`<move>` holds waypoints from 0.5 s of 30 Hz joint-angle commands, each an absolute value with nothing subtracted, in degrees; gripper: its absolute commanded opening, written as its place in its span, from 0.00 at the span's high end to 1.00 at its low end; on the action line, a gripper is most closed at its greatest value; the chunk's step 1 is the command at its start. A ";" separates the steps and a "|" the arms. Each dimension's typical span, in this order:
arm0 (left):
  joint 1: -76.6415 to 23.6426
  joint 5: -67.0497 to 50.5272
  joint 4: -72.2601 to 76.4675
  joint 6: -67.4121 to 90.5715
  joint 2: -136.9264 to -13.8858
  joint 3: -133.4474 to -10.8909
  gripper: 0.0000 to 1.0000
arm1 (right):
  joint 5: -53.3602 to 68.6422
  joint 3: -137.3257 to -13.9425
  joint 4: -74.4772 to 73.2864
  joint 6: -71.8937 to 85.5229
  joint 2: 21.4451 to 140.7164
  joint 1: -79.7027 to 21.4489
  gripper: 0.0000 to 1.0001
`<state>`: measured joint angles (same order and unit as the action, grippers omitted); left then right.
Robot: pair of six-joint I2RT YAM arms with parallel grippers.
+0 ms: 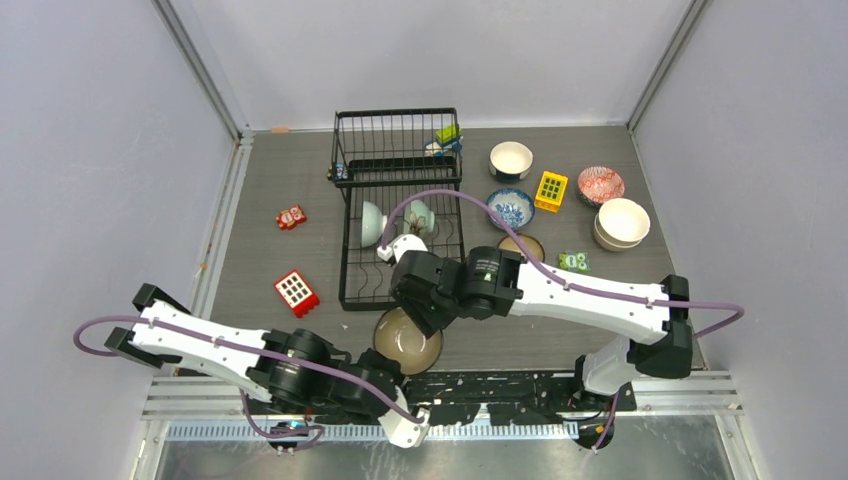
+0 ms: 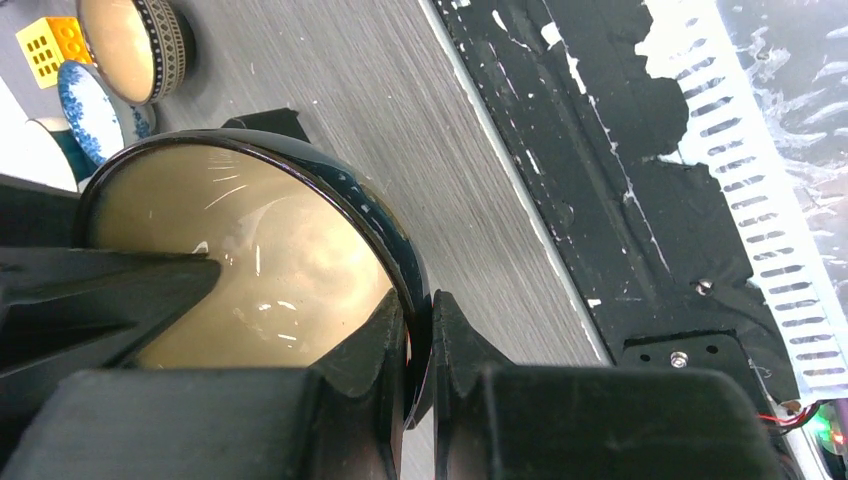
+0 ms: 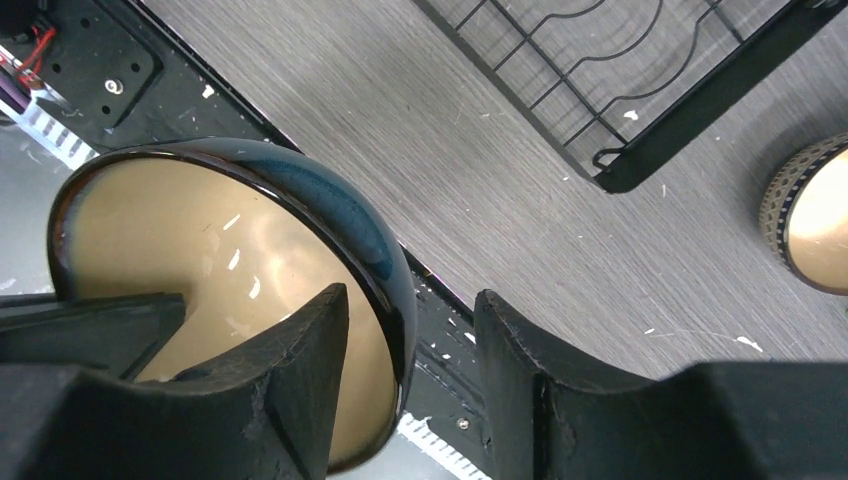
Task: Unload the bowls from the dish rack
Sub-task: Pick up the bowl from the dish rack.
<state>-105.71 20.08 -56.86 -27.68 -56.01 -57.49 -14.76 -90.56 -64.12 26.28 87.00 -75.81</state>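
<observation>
A dark glazed bowl (image 1: pixel 408 340) with a tan inside hangs over the table's near edge, between both arms. My left gripper (image 2: pixel 420 320) is shut on the rim of this bowl (image 2: pixel 250 250). My right gripper (image 3: pixel 412 293) is open astride the rim of the same bowl (image 3: pixel 200 230), one finger inside and the other outside with a gap. The black wire dish rack (image 1: pixel 345 270) stands behind, with two pale green bowls (image 1: pixel 372 222) (image 1: pixel 420 215) on edge among its tines.
Right of the rack sit a white bowl (image 1: pixel 511 158), a blue-and-white one (image 1: pixel 511 208), a red-patterned one (image 1: pixel 600 184), stacked cream ones (image 1: pixel 622 222) and a brown-banded one (image 1: pixel 522 245). Toy blocks lie about: yellow (image 1: pixel 550 190), red (image 1: pixel 297 292), green (image 1: pixel 573 261).
</observation>
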 commanded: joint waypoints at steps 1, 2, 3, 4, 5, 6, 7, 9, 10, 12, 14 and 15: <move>-106.00 21.97 -51.88 -27.52 -53.79 -58.48 1.00 | -14.15 -88.84 -60.95 28.00 87.69 -77.01 0.47; -106.00 22.05 -52.01 -27.39 -53.77 -58.48 1.00 | -14.19 -88.63 -60.81 28.05 87.90 -77.11 0.49; -105.90 22.05 -52.03 -27.22 -53.59 -58.34 1.00 | -14.30 -88.48 -60.63 28.12 88.18 -77.16 0.51; -105.98 22.04 -51.95 -26.96 -53.46 -58.13 1.00 | -14.39 -88.43 -60.51 28.19 88.37 -77.23 0.54; -105.95 22.13 -51.82 -26.78 -53.22 -57.93 1.00 | -14.41 -88.42 -60.39 28.26 88.59 -77.21 0.56; -105.97 22.19 -51.74 -26.47 -53.04 -57.68 1.00 | -14.46 -88.54 -60.39 28.34 88.77 -77.33 0.59; -105.99 22.41 -51.62 -26.16 -52.82 -57.42 1.00 | -14.56 -88.63 -60.45 28.43 88.89 -77.40 0.62; -105.99 22.61 -51.53 -25.50 -52.46 -57.16 1.00 | -14.95 -88.65 -60.47 28.73 88.67 -77.59 0.69; -105.99 22.84 -51.42 -25.12 -52.33 -57.09 1.00 | -15.14 -88.50 -60.44 29.00 88.49 -77.59 0.74; -106.00 23.24 -51.33 -24.53 -52.20 -57.00 1.00 | -15.28 -88.06 -60.22 29.40 88.16 -77.65 0.84; -105.95 23.52 -51.33 -24.31 -52.13 -57.04 1.00 | -15.51 -87.45 -59.74 30.04 87.67 -77.69 0.93; -105.93 24.00 -51.14 -24.26 -52.19 -56.92 1.00 | -15.55 -87.30 -59.61 30.36 87.46 -77.69 0.97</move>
